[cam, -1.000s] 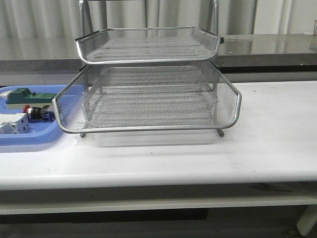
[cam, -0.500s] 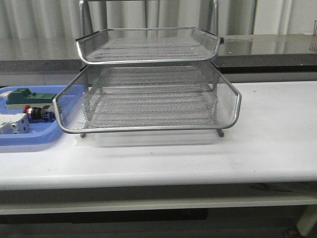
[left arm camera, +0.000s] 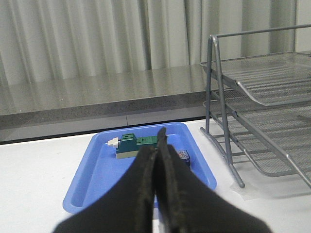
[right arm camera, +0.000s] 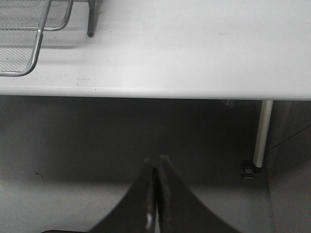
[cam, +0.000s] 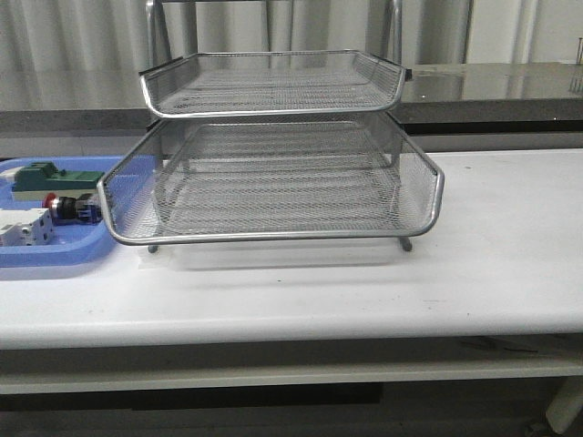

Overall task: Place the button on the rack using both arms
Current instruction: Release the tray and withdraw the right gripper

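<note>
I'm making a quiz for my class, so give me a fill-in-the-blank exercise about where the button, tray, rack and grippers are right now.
1. The button lies in the blue ____, not on the rack.
2. In the front view, the tray sits to the ____ of the rack.
3. The left gripper and right gripper are both ____, holding nothing.
4. Beside the button lies a ____ block.

Missing words: tray; left; shut; green
</note>
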`<state>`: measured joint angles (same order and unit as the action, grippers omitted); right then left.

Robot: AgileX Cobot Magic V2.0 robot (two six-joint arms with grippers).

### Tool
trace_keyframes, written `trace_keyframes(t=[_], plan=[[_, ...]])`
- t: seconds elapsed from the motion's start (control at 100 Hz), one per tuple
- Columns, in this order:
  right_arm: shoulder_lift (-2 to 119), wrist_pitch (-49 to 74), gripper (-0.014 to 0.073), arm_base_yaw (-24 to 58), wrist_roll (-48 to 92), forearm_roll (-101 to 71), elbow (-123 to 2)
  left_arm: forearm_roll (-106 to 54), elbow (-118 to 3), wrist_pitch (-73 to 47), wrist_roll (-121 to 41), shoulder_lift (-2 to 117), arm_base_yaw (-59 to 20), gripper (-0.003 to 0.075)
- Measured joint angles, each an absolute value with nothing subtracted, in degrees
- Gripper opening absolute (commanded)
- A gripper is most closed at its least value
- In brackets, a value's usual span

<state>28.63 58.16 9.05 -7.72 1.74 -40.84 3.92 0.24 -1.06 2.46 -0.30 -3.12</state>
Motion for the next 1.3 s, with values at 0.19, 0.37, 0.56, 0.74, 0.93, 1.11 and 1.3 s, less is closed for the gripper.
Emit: trace_keyframes(t=[0.19, 0.37, 0.56, 0.74, 0.93, 1.11, 1.3], plan=[[28.63, 58.16, -0.0066, 9.05, -7.85, 1.74, -40.84, 3.92, 0.24, -1.06, 2.46, -0.30, -3.12, -0.0020], [28.63, 58.16, -0.0066, 9.05, -7.85, 1.74, -40.84, 3.92, 0.24, -1.06, 2.46, -0.30, -3.12, -0.0020], [28.63, 58.16, -0.0066, 9.05, -7.85, 1.74, -40.84, 3.92, 0.24, -1.06, 2.46, -0.30, -3.12, -0.0020], [28.63, 58.20, -0.0066, 9.05, -7.85, 1.74, -40.84, 3.92, 0.24, 1.96, 2.46, -0.30, -3.12, -0.0020], [28.63, 58.20, -0.0066, 9.05, -7.85, 1.74, -40.84, 1.46, -0.90, 0.00, 2.46, -0.30, -3.12, -0.0020], [28.63, 58.20, -0.0066, 9.05, -7.85, 1.74, -40.84, 0.00, -8.70, -6.66, 2.46, 3.88, -3.12, -0.0020], [28.63, 58.20, -0.0066, 9.05, -7.85, 1.74, -40.84, -0.43, -21.15, -13.96, 2.46, 17.41, -3.12, -0.0020]])
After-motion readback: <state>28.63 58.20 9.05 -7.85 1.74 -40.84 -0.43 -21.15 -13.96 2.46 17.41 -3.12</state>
